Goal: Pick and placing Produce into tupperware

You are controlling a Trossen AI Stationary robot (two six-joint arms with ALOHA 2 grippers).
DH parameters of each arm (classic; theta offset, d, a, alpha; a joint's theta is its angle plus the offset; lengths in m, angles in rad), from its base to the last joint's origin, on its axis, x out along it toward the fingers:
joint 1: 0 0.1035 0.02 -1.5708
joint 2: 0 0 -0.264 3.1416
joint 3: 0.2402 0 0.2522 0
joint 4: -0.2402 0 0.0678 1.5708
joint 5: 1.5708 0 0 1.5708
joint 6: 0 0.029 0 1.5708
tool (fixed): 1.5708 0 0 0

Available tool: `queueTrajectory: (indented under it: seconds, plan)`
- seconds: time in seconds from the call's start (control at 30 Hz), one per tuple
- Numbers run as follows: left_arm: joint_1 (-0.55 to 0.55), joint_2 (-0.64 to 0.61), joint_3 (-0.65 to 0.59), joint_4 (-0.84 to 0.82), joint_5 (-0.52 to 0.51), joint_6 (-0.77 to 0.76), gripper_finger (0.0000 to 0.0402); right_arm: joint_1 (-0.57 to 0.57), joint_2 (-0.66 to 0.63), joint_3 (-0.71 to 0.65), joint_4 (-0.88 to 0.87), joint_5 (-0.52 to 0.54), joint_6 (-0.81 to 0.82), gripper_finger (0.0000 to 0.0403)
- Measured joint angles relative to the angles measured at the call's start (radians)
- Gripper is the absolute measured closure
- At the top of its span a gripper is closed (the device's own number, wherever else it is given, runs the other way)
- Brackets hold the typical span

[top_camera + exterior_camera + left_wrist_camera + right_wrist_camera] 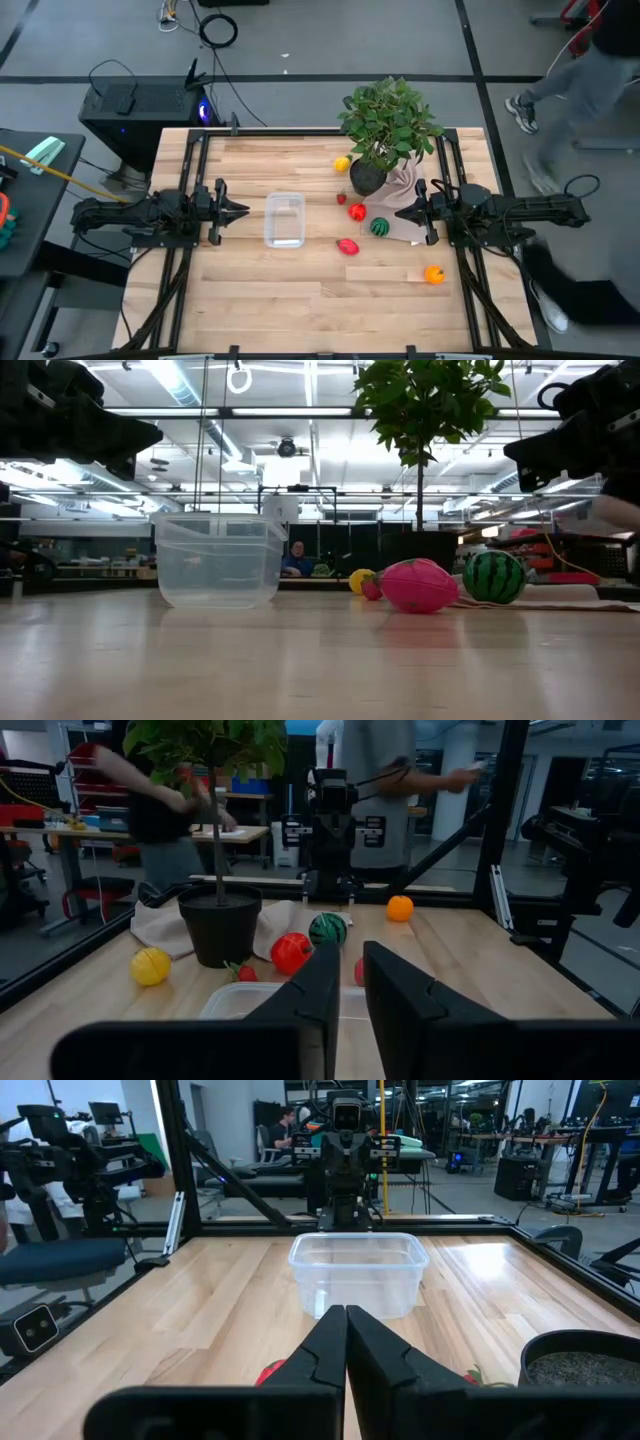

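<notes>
The wide wooden desk (pixel 300 290) is carrying everything. The leafy green plant in a round black pot (pixel 385 130) is standing at the desk's back edge, on a beige cloth (pixel 405 185). The two dark arms are waiting at each side of the small clear plastic tupperware box (pixel 284 219), which is sitting open and empty in the middle of the desk.

The left hand (pixel 241 211) is hanging just beside the tupperware box, with only a thin slit between its fingers and nothing in it. The right hand (pixel 402 212) is hanging well apart from the box on the other side, pinched fully together and holding nothing.

Between the box and the right hand are lying a pink oval fruit (pixel 347 246), a round red fruit (pixel 357 211), a striped green melon ball (pixel 379 227) and a tiny strawberry (pixel 341 198). A yellow fruit (pixel 342 164) is sitting farther back, near the pot. An orange ball fruit (pixel 434 274) is lying farthest from the box.

It looks like the very first step, because nothing is packed yet. Next, a hand needs to spread its fingers and drop down over one fruit, probably the pink one, nearest the box.
</notes>
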Motion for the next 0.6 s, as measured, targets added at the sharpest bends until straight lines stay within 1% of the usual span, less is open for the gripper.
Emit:
queueTrajectory:
  seconds: [0.4, 0.6]
  plan:
    - [0.0, 0.0, 0.0, 0.0, 0.0, 0.0, 0.034, 0.0, 0.0, 0.0, 0.0, 0.0, 0.0, 0.0386]
    - [0.0, 0.0, 0.0, 0.0, 0.0, 0.0, 0.0346, 0.0, 0.0, 0.0, 0.0, 0.0, 0.0, 0.0386]
